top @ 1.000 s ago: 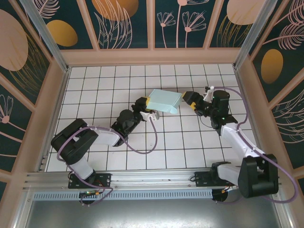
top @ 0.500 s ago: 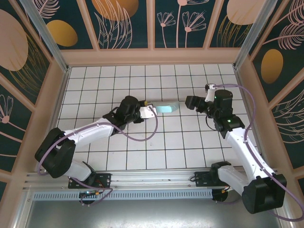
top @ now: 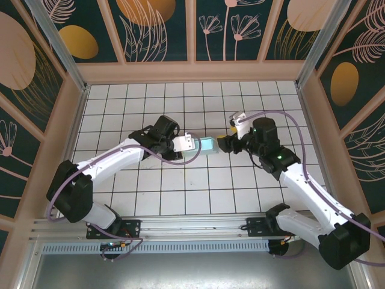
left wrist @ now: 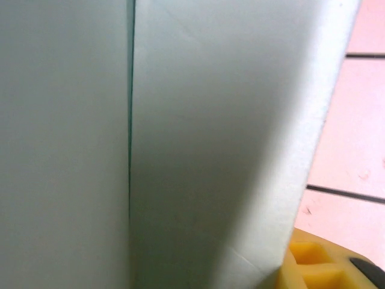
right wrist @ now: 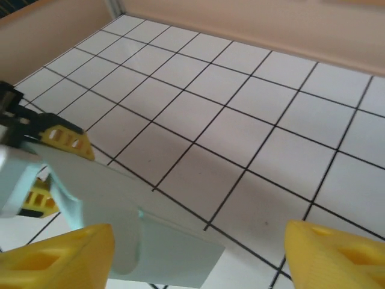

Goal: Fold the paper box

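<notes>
1 paper box (top: 207,145) counted, mid-table | 2 grippers counted | left gripper (top: 192,146) clamped on its left end | right gripper (top: 226,143) spread wide just beside its right end | left gripper's yellow fingers (right wrist: 66,139) seen by right wrist, card seam (left wrist: 130,150) by left wrist

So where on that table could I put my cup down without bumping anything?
The tile rows along the back wall are bare, and so are the near tiles between the left arm and right arm. The middle is crowded: left gripper and right gripper meet at the paper box.
</notes>
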Robot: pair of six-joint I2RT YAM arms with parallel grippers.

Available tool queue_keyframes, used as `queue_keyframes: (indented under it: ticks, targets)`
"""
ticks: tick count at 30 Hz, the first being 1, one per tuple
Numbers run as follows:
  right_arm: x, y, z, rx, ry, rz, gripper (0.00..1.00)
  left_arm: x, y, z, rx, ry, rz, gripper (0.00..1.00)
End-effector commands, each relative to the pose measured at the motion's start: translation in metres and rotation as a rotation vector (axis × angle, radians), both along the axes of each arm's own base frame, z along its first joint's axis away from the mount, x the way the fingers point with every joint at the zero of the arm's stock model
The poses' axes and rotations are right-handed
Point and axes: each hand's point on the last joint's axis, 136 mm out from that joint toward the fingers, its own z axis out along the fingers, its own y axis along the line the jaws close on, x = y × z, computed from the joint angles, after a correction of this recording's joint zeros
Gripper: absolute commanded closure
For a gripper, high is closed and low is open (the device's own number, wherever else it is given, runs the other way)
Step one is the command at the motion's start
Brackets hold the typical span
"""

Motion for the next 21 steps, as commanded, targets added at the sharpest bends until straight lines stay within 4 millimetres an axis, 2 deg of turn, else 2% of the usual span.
queue_keyframes:
  ticks: [1,2,7,9,16,21]
  targets:
    - [-0.005,0.009,0.010,-0.038,-0.042,0.063,0.49,-0.015,0.015,-0.016,0.085,0.135,0.033,0.68]
    - [-0.006,0.012,0.006,-0.050,-0.031,0.076,0.52,-0.016,0.017,-0.018,0.100,0.152,0.039,0.68]
    - [0.000,0.017,-0.015,-0.105,0.026,0.089,0.54,-0.016,0.025,-0.031,0.167,0.198,0.084,0.67]
    - [-0.002,0.025,-0.020,-0.117,0.047,0.114,0.54,-0.018,0.027,-0.036,0.182,0.221,0.098,0.68]
    - [0.002,0.037,-0.042,-0.181,0.114,0.143,0.55,-0.014,0.024,-0.038,0.171,0.229,0.125,0.67]
    - [0.007,0.042,-0.050,-0.210,0.136,0.147,0.57,-0.012,0.024,-0.044,0.181,0.238,0.141,0.67]
